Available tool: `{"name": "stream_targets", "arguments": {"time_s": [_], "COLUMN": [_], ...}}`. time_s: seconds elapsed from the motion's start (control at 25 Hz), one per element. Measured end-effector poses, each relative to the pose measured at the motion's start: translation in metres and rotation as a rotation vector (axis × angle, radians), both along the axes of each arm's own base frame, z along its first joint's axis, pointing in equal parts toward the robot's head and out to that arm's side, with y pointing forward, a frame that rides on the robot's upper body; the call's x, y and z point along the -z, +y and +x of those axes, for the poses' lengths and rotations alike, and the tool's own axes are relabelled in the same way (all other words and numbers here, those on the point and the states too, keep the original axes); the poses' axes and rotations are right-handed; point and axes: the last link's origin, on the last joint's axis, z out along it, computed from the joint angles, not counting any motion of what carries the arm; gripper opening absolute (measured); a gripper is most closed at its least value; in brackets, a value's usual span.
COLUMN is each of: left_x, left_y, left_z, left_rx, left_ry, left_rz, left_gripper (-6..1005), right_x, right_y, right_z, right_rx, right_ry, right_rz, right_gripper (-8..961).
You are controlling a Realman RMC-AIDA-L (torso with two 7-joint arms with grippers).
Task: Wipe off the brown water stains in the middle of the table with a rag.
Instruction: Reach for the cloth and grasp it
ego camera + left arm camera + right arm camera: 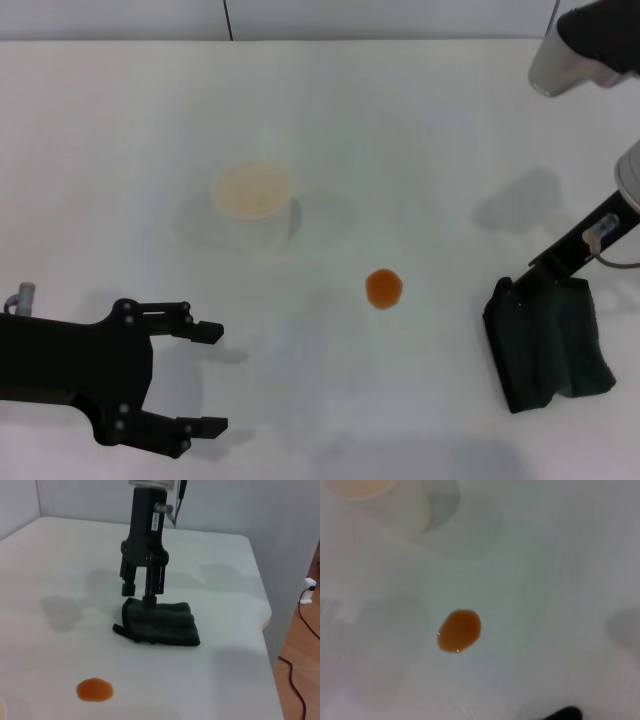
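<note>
Glossy white table (120, 130) with paper cup (255, 205), brown water stain (383, 288), rag (550, 342).

Rag (161, 622) soft dark cloth; table (120, 130) glossy white; cup (255, 205) maybe paper.

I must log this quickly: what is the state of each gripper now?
Left gripper: open, holding nothing.
Right gripper: down on the rag; open, holding nothing.
</note>
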Motion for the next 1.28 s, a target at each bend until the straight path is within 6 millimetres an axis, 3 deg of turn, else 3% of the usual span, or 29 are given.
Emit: {"name": "stream_targets", "arguments": {"time_s": [0.44,0.8,1.24,1.28], "left_x": [0.002,0.002,0.002,0.002], "left_y": [0.004,0.006,0.006,0.006], "left_z": [0.005,0.007,0.007,0.007], "left_rx": [0.020,0.022,0.014,0.013], "left_ry": [-0.007,-0.013,-0.015,-0.015], "left_rz": [0.007,0.014,0.019,0.019], "left_gripper": [874,874,874,874], "right_x": [0.005,0.012,0.025,0.025], "right_y": [0.000,0.001,-0.003,-0.003], "right_z": [0.029,0.036,0.033,0.032], "right_rx": [0.077,0.083,0.027,0.022], "right_ry": [-0.048,-0.067,-0.112,-0.116], "right_rz": [0.010,0.001,-0.041,-0.043], "right_gripper": [724,694,521,472]}}
